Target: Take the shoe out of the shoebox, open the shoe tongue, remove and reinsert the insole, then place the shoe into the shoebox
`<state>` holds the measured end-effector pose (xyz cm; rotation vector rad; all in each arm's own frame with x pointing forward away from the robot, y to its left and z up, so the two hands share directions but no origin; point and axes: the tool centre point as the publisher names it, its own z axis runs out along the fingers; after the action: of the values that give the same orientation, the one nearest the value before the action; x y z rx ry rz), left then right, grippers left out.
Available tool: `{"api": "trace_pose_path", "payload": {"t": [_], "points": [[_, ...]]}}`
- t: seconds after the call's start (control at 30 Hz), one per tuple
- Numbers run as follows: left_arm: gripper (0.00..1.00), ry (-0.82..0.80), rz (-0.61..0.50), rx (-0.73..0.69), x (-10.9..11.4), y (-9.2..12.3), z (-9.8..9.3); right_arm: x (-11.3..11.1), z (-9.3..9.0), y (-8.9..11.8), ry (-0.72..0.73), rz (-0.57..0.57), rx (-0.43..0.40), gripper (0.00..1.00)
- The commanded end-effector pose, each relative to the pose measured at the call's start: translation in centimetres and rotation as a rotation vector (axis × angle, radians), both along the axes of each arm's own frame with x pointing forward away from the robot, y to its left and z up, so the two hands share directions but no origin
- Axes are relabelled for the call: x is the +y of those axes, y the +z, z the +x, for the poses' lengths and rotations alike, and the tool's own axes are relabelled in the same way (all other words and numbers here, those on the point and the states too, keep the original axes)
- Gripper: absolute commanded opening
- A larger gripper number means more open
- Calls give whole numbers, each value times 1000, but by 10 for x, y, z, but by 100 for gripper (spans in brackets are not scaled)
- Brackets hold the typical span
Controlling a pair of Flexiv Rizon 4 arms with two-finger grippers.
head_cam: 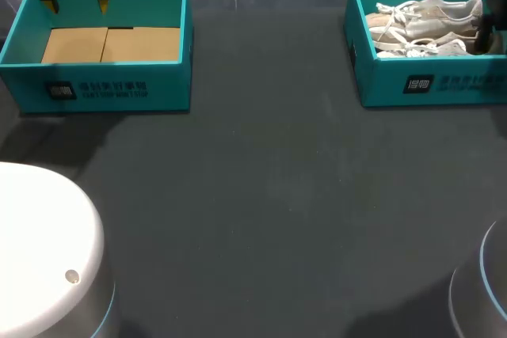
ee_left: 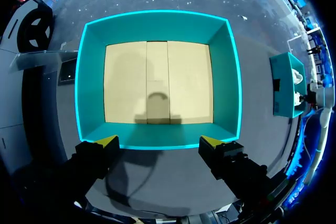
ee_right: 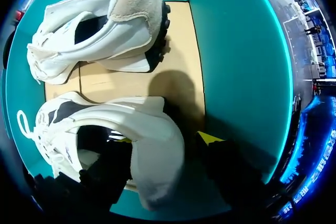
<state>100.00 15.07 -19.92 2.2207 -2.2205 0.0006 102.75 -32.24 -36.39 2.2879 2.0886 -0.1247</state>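
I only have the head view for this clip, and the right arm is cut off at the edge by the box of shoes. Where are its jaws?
Observer: Down inside the right box, straddling the heel of one shoe. One side is in the shoe's opening, and the yellow tip of the other side is outside, by the box wall.
Operator: Have they clamped the heel?
Observer: No. A dark gap shows between that outer tip and the heel, so they look open.
Operator: And the second shoe?
Observer: The other shoe lies apart from the jaws. It is tipped on its side, and its beige heel patch and dark sole are showing.
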Motion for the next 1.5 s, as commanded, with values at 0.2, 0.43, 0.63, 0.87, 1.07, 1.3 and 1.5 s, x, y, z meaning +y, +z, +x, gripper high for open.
{"api": "trace_pose_path", "payload": {"t": [0.2,0.43,0.63,0.87,1.07,1.3,1.5], "points": [[100,0,0,0,0,0,0,0,-2,-2,3,-9,0,27],[100,0,0,0,0,0,0,3,-4,2,8,-16,-2,0],[100,0,0,0,0,0,0,0,-5,13,-5,-31,-21,0],[100,0,0,0,0,0,0,-6,-3,22,-41,-43,-27,0],[100,0,0,0,0,0,0,-11,0,30,-59,-45,-32,0],[100,0,0,0,0,0,0,-16,5,47,-75,-53,-53,0],[100,0,0,0,0,0,0,-22,8,61,-79,-68,-69,0]]}}
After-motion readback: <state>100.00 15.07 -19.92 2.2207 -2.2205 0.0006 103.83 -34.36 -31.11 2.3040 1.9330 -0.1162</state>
